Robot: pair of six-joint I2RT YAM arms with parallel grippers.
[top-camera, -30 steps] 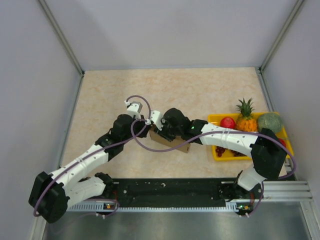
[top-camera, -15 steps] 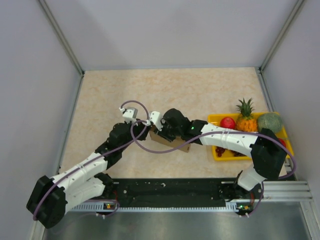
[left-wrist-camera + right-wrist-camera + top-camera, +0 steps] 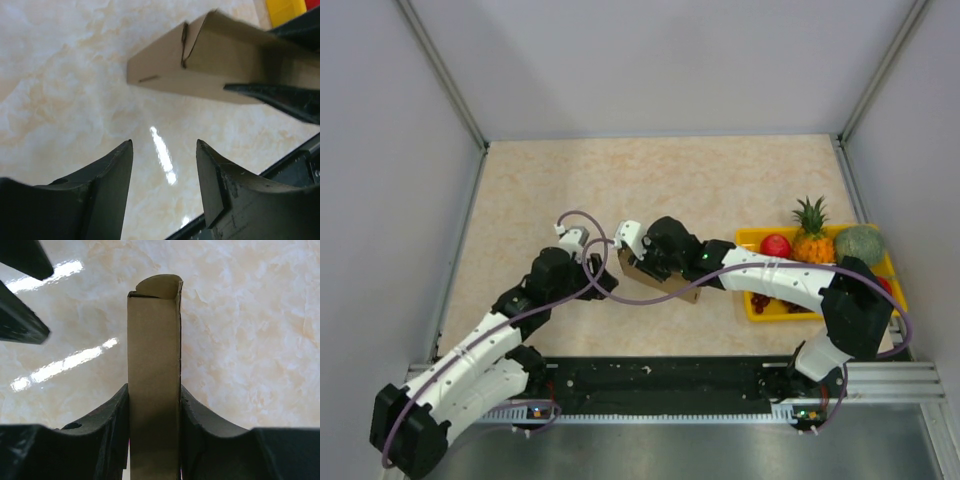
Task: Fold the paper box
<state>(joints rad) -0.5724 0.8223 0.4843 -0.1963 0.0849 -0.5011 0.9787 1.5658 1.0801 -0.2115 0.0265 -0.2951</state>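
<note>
Mid-table, my right gripper [image 3: 154,390] pinches the paper box [image 3: 153,340]; left gripper [image 3: 164,143] spread, empty, near its end. Step, I judge: closing the end flap [image 3: 159,284]; next, press it home

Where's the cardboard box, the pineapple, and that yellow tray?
paper box [image 3: 153,370]: right wrist view, middle of its narrow brown face.
pineapple [image 3: 812,244]: top external view, its body below the crown.
yellow tray [image 3: 750,240]: top external view, bare far-left corner.
</note>
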